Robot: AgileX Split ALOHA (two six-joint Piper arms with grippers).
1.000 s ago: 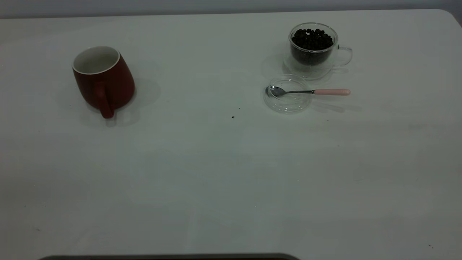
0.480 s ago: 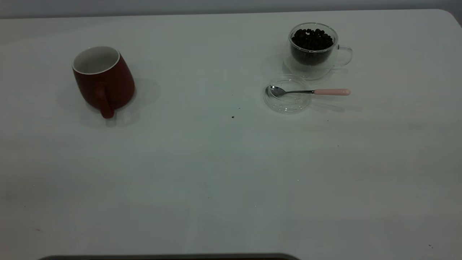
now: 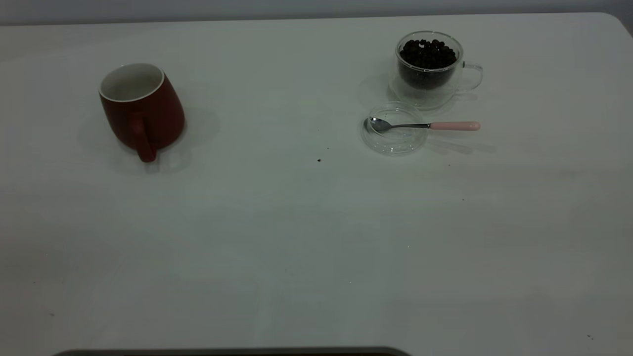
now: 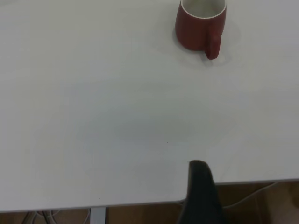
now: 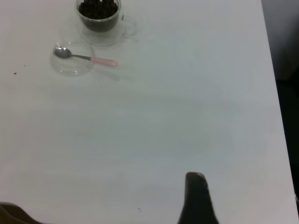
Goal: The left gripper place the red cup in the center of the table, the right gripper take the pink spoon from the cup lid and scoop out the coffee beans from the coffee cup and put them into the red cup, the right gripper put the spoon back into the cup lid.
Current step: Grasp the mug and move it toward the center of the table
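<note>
White table [image 3: 296, 247] fills the exterior frame, grey wall strip along the top edge, a dark band at the bottom edge. Compared with the views a second and half a second back: nothing has shifted. Every object sits where it was, no arm has entered the exterior frame. Reading: task not begun, first step (moving the mug to centre) not yet started.

Red cup [image 3: 142, 110], upper left of the frame, upright, white inside, handle toward the camera. Well apart from the table centre, where it is meant to go.

Coffee cup [image 3: 429, 69], upper right, clear double-walled glass, side handle pointing right, heaped with coffee beans [image 3: 428, 53].

Cup lid [image 3: 394, 128], just below the glass cup, rim near its base, whether touching I cannot tell. Pink spoon [image 3: 425, 125] lies across it: metal bowl inside the lid, pink handle overhanging the rim to the right.

A few dark specks [image 3: 319, 159] near mid-table, too small to matter.

Left end effector [image 4: 201, 186]: one dark finger shows at the bottom of the left wrist view, over the near table edge, mug far off at the top. Right end effector [image 5: 196, 196]: likewise one finger low in its view, spoon and glass cup far at upper left. Spread of either: cannot tell.

Centre path looks unobstructed; nothing between mug and mid-table.
</note>
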